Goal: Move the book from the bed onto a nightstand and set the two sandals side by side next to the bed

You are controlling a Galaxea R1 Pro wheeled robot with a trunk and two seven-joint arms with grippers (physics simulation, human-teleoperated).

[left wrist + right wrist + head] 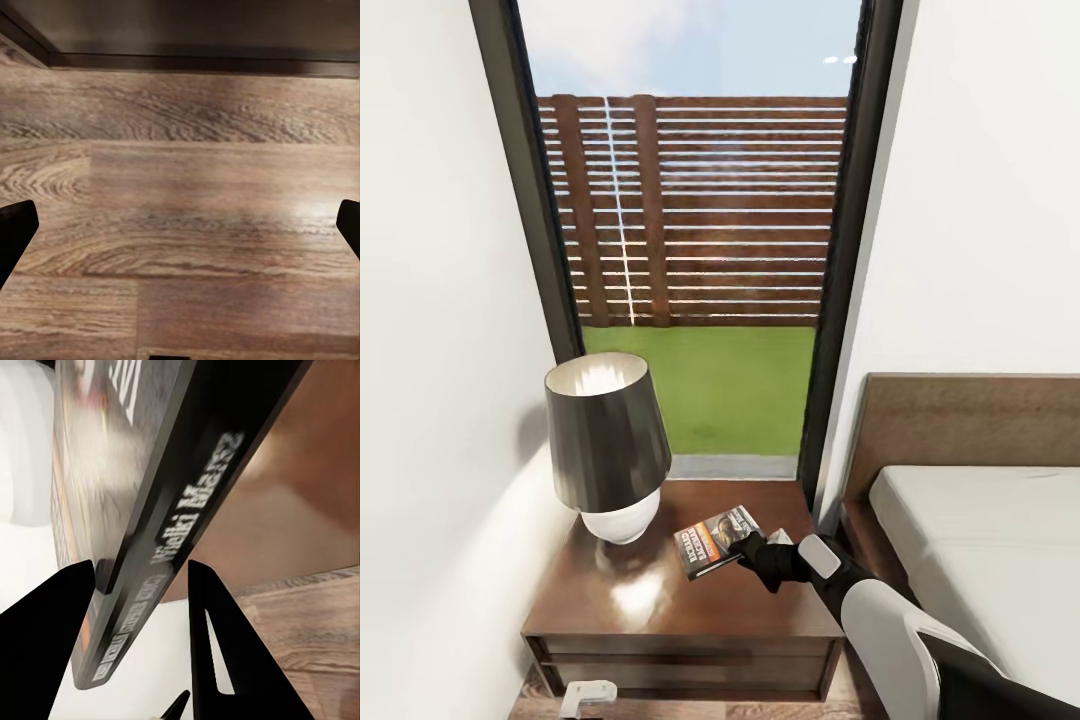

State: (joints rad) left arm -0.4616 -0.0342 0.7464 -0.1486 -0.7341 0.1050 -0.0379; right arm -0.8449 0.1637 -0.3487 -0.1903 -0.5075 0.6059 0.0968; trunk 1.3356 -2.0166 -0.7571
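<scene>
Reaching over the nightstand (690, 610), the right gripper (745, 548) holds the book (712, 541) pinched between its two fingers, gripped at the edge nearest the arm. The book sits above the nightstand's glossy top, toward the back right of it; whether it rests on the wood or is just clear of it I cannot tell. Its cover faces up, showing the orange band and white lettering, and its long axis runs on a slant, from the front left of the tabletop toward the back right where the bed (980, 540) begins. From the right wrist view the book (150, 510) shows edge-on, its dark spine with white lettering running away from the black fingers (45, 630) that clamp either side of it.

A lamp (605, 445) with a dark shade and a white rounded base stands on the left half of the nightstand, near the book but apart from it. The nightstand's drawer fronts are closed. The bed lies just to the right, pale mattress on a brown frame with a headboard. Behind the nightstand a tall dark-framed window (700, 230) looks onto grass and a slatted fence.

The left gripper (180, 225) hangs low over the wood-plank floor (180, 150), its jaws spread wide with nothing between them.
</scene>
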